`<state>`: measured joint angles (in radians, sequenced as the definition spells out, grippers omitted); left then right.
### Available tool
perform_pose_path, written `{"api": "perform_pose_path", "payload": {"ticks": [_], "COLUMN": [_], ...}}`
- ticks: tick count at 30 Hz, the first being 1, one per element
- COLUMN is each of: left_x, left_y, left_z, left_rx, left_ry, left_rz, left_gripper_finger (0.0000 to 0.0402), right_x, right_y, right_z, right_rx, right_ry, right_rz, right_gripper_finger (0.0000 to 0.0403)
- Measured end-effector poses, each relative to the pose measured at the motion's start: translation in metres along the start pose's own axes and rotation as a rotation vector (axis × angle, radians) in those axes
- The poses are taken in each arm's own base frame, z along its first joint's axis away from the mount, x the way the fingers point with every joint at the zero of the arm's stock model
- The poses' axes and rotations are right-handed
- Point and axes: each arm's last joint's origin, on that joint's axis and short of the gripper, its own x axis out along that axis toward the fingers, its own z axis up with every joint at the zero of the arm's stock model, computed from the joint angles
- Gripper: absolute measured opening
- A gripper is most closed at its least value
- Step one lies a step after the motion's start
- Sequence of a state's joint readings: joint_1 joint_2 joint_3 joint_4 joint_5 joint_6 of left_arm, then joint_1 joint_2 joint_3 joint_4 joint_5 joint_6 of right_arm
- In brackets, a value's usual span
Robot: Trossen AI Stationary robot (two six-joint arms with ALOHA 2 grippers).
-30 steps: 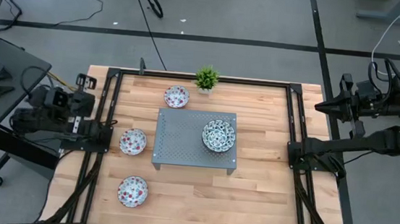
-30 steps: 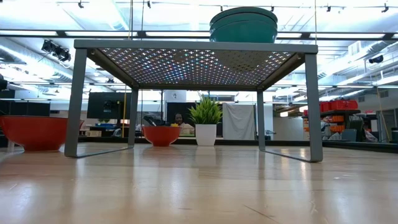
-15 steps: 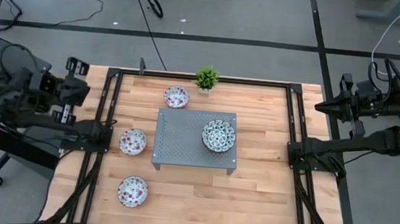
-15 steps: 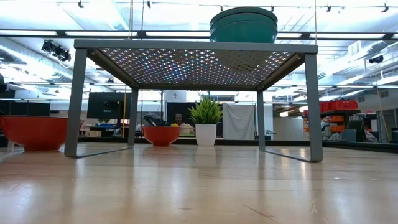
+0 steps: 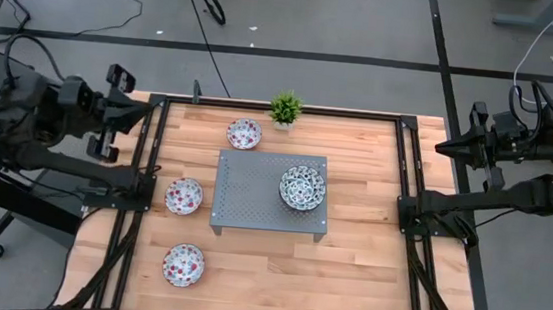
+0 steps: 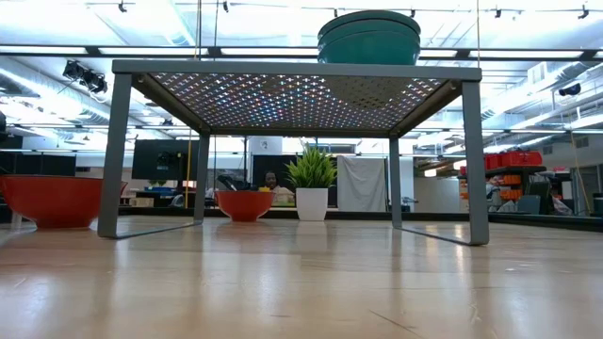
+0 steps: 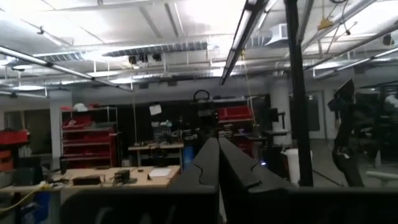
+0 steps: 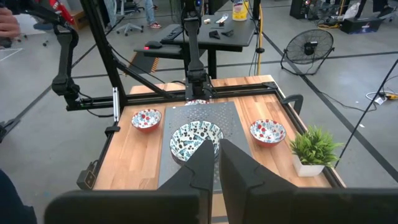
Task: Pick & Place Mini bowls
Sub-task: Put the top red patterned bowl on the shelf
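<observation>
The left gripper (image 5: 145, 106) hangs off the table's far-left corner with its two dark fingers (image 7: 214, 163) pressed together, holding nothing and pointed level out into the room rather than down at the work. The right gripper (image 5: 445, 147) waits off the right edge of the light wooden table (image 5: 357, 272), its fingers likewise closed and empty, aimed back across the surface. The stack of white ceramic mini bowls with dark blue-green pattern (image 5: 302, 187) sits on the right half of the grey perforated metal stand (image 5: 253, 188) in the middle of the table. The three red-spotted white mini bowls lie on the wood: one at the back (image 5: 244, 133) just beside the small green potted plant (image 5: 286, 108), one (image 5: 184, 195) close against the stand's left edge, one (image 5: 184, 264) toward the front left. Any reach probably starts with a swing inward, and the likeliest trouble is closed fingers arriving on a rim: pressing down on an edge would tip or skid a light, shallow bowl. The middle red bowl leaves little room beside the stand's leg, so a finger could catch the metal. Going for the back bowl risks brushing the plant over.
</observation>
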<state>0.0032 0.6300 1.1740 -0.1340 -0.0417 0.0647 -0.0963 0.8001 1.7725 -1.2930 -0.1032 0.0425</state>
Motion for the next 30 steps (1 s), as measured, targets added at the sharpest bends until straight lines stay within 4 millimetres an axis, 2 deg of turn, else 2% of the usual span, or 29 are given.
{"api": "perform_pose_path", "payload": {"ticks": [5,16,30], "left_x": [0.012,0.022,0.032], "left_y": [0.002,0.003,0.009], "left_z": [0.001,-0.008,-0.027], "left_rx": [0.001,0.014,0.214], "left_ry": [0.021,0.079,0.262], "left_rz": [0.067,0.142,0.392], "left_gripper_finger": [0.0002,0.0002,0.0002], "right_x": [0.000,0.000,0.000], "right_y": [0.000,0.000,0.000], "right_z": [0.000,0.000,0.000], "right_rx": [0.000,0.000,0.000], "right_ry": [0.000,0.000,0.000], "right_rz": [0.000,0.000,0.000], "right_gripper_finger": [0.0029,0.0029,0.0029]}}
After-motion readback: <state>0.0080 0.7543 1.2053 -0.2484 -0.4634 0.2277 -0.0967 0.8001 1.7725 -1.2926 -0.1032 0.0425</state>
